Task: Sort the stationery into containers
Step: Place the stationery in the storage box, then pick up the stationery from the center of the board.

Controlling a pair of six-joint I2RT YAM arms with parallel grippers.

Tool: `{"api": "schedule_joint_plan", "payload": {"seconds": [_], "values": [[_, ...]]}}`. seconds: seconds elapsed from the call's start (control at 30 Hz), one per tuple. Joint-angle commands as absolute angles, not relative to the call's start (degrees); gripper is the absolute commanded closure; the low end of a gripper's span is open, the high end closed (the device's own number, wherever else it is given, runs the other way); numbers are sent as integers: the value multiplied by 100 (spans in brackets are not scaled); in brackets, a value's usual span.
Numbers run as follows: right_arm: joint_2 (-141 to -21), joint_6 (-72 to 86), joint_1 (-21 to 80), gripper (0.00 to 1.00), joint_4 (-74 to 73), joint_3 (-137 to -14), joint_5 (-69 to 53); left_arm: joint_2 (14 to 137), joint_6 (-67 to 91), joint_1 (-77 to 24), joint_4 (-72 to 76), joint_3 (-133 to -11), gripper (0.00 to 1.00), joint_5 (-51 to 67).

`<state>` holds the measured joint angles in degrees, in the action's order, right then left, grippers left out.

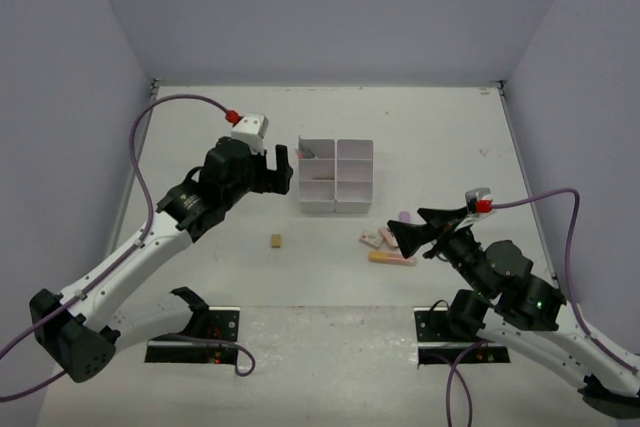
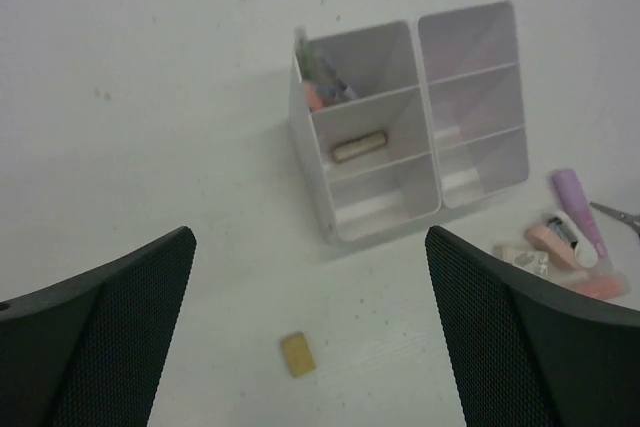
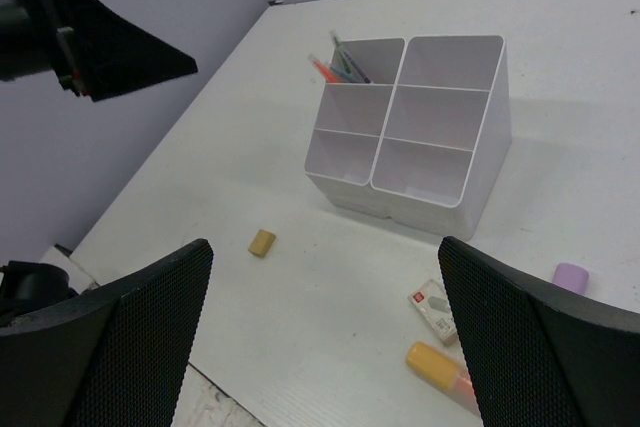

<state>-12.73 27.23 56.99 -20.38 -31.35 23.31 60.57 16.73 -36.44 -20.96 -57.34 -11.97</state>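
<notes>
The white six-compartment organizer (image 1: 335,175) stands mid-table and shows in both wrist views (image 2: 470,47) (image 3: 490,127). Its far left compartment holds thin pens (image 2: 320,82) (image 3: 340,65); the middle left one holds a tan eraser (image 2: 360,145). Another tan eraser (image 1: 275,240) (image 2: 297,354) (image 3: 261,242) lies loose on the table. My left gripper (image 1: 284,169) (image 2: 310,237) is open and empty, just left of the organizer. My right gripper (image 1: 404,223) (image 3: 325,247) is open and empty above a cluster: orange marker (image 1: 390,258) (image 3: 440,367), white labelled eraser (image 1: 370,238) (image 3: 434,302), pink eraser (image 1: 388,236) (image 2: 548,242), purple marker (image 2: 575,207).
A scissors tip (image 2: 615,213) pokes in at the right edge of the left wrist view. Grey walls enclose the table on three sides. The arm bases (image 1: 200,332) sit at the near edge.
</notes>
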Motion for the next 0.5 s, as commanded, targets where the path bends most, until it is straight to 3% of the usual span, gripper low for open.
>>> {"api": "schedule_joint_plan", "payload": {"seconds": [0.0,0.2,0.47], "values": [[-1288,2665,5730,1,-1805,-3047,2478,6543,3840,-3615,-3681,-5295,0,-1307],[-1140,2681,5811,1,-1784,-2997,2481,7428,4295,-3621,-4411,-5189,0,-1836],[-1147,2681,5880,1,-1793,-2988,2593,7365,4311,-3648,-3650,-4441,5,-1331]]}}
